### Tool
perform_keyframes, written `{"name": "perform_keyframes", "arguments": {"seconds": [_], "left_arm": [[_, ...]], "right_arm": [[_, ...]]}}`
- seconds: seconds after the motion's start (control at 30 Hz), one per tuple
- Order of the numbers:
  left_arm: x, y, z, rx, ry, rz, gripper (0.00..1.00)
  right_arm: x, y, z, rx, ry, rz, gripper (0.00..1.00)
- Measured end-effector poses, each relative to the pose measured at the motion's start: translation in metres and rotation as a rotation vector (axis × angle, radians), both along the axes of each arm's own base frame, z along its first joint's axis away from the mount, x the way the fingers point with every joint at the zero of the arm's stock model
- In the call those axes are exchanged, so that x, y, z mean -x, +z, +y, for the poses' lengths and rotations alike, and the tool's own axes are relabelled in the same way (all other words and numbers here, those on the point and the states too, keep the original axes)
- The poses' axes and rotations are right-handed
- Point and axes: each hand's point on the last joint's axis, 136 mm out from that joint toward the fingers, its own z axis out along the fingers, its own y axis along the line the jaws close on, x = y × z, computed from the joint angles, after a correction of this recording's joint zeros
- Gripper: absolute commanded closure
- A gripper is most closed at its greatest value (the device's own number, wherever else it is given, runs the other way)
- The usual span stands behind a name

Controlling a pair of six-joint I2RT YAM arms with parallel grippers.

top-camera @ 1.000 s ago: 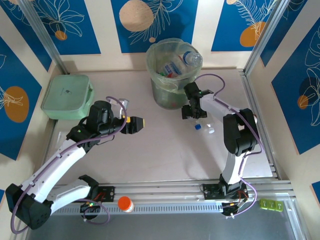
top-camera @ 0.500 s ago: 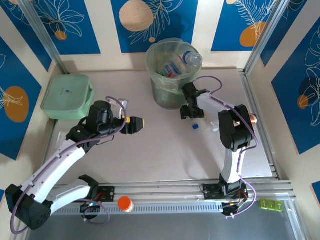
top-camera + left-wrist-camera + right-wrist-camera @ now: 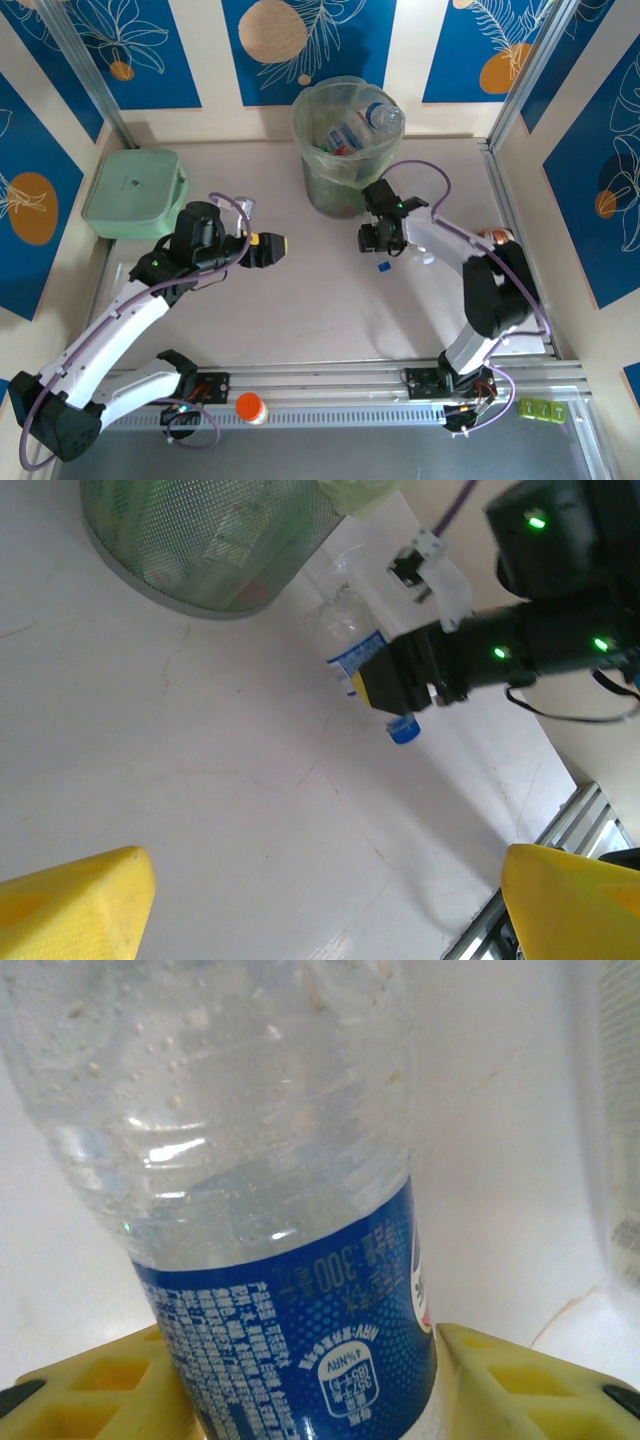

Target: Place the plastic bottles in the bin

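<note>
While astride bottle [image 3: 345, 645], right pincer [image 3: 383, 243] low

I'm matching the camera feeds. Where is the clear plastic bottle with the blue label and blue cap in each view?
Top external: clear plastic bottle right of centre, under the right end effector, near the grey-green bin.
Left wrist: upper centre, lying beside the bin.
Right wrist: centre, close up.
Shared landmark: the right end effector's yellow fingers flanking it.

The bottle [image 3: 250, 1140] is clear glossy plastic, the table [image 3: 150, 760] smooth and matt.
</note>
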Motion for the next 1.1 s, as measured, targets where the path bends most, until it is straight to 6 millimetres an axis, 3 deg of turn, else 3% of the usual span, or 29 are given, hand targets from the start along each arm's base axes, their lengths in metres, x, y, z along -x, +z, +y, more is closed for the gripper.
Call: {"name": "perform_keyframes", "arguments": {"seconds": [0.1,0.17,0.23,0.47,0.73,0.93,1.1], "left_arm": [[-0.005,0.001,-0.007,0.032,-0.001,0.02,0.08],[-0.007,0.003,-0.018,0.079,-0.027,0.044,0.01],[-0.011,0.004,-0.031,0.128,-0.062,0.06,0.0],[-0.018,0.02,-0.067,0.262,-0.168,0.045,0.0],[-0.02,0.037,-0.101,0.399,-0.285,0.039,0.07],[-0.009,0.059,-0.111,0.468,-0.371,-0.005,0.28],[-0.004,0.067,-0.114,0.492,-0.4,-0.018,0.41]], "right_arm": [[0.024,0.025,0.012,-0.08,0.038,-0.061,0.47],[0.038,0.046,0.022,-0.162,0.07,-0.116,0.48],[0.051,0.068,0.033,-0.264,0.101,-0.168,0.49],[0.074,0.139,0.065,-0.615,0.208,-0.282,0.49],[0.093,0.177,0.098,-0.861,0.336,-0.246,0.49],[0.1,0.194,0.108,-0.961,0.385,-0.231,0.49],[0.101,0.197,0.11,-0.991,0.393,-0.224,0.5]]}}
